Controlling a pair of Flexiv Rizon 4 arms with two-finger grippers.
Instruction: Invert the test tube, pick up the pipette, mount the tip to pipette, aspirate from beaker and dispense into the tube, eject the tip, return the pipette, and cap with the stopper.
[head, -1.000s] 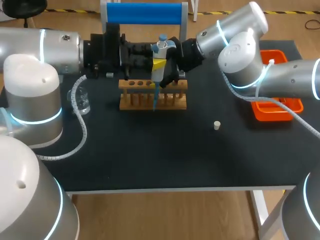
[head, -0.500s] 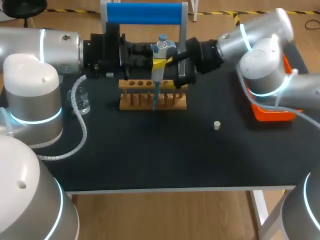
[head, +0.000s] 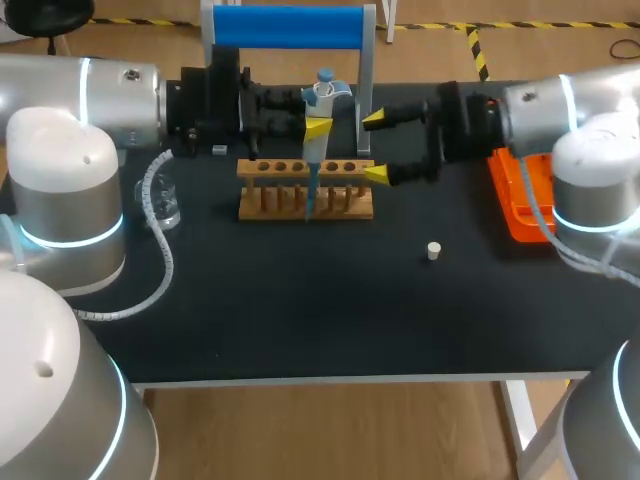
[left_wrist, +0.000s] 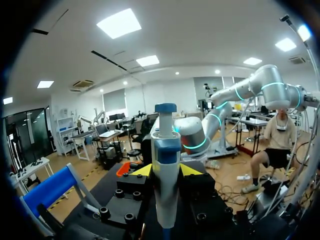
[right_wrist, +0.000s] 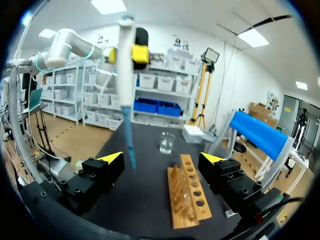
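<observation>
Plainly, the pipette was already in hand: the left jaws were closed on its body, one yellow tip on each side of it in the left wrist view, with the plunger end up. Its long axis stood upright, and the blue tip pointed straight down at the wooden rack. From the head view I could not tell whether the tip's end sat inside a hole or just in front of the rack, and I could not make out the test tube for certain.

The right jaws stood wide open, holding nothing, apart from the rack's right end and facing the pipette. In the right wrist view the pipette lay ahead of them, nearer one finger than the middle of the gap.

The beaker sat on the counter past the rack's left end, on the left arm's side, so that arm was much the nearer for any trip to it. The stopper lay alone, nearer the right arm.
</observation>
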